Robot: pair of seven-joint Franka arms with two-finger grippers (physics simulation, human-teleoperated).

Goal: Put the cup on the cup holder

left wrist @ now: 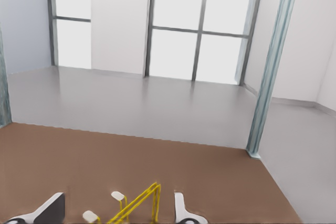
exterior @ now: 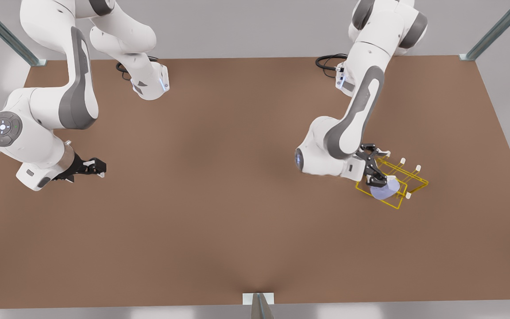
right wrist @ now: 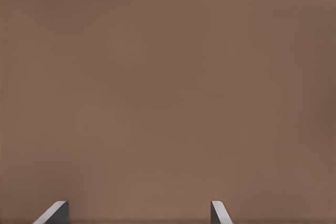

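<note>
We see the cup [exterior: 385, 189] lying tilted on the near part of the cup holder [exterior: 407, 182]; our left gripper [exterior: 376, 168] hangs just above it, fingers apart. Well away, our right gripper [exterior: 97, 167] waits over the table [exterior: 219, 177], fingers apart.

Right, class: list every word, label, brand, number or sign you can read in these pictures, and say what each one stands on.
No readable text anywhere.
Cup: plain, no marking.
Cup holder: bare yellow wire.
Table: unmarked brown top.
Round pad on the waiting arm at the front view's left: small symbols only, too small to read.
</note>
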